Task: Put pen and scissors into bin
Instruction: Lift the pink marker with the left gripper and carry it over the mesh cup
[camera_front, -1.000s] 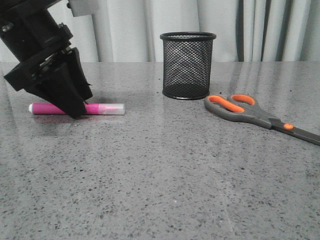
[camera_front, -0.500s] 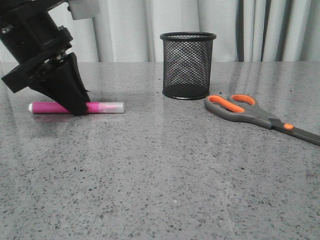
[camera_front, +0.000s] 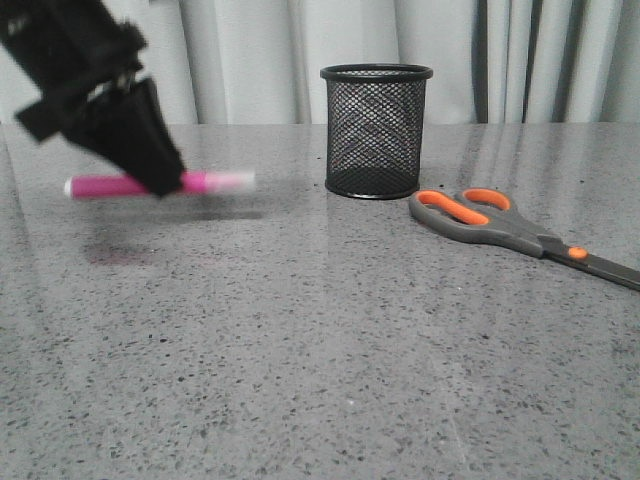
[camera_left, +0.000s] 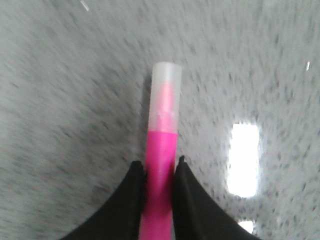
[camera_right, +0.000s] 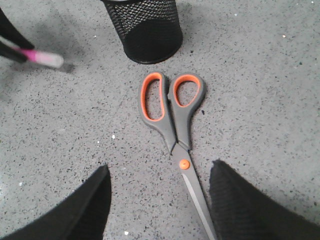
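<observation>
Left tool (camera_front: 160, 185) clenched on pen (camera_front: 215, 182), off table; right tool (camera_right: 160, 200) released

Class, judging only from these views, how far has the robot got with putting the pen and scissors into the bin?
Done: nothing is visibly in the bin yet. In hand: the left end effector is shut on the pen, held level above the table, left of the bin. Left: drop the pen in, then the scissors, lying flat below the open right end effector.
</observation>
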